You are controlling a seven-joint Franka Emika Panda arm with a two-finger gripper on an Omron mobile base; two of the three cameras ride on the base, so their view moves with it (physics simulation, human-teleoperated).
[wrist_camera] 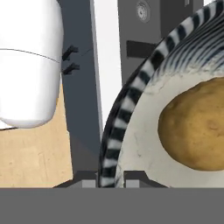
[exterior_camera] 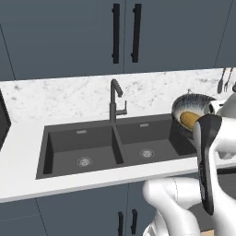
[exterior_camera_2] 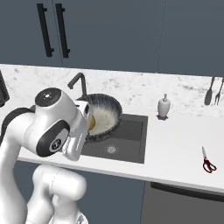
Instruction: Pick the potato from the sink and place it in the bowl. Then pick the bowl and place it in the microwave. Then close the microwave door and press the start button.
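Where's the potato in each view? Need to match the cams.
Left base view: the small golden, rounded potato sits right of centre inside the tilted, streaked blue-grey bowl, above the right basin.
Right base view: a sliver of it shows left of centre, behind the white arm.
Hand view: it fills the right side, on the bowl's pale inside.
Shared landmark: the dark charcoal double-basin sink.

Light soft and even everywhere, no strong glare. Sink (exterior_camera: 115, 147) basins dark, faint shade inside. Pictures a bit grainy and blocky, edges soft. Potato (wrist_camera: 197, 127) and bowl (wrist_camera: 131, 113) close up look slightly blurry
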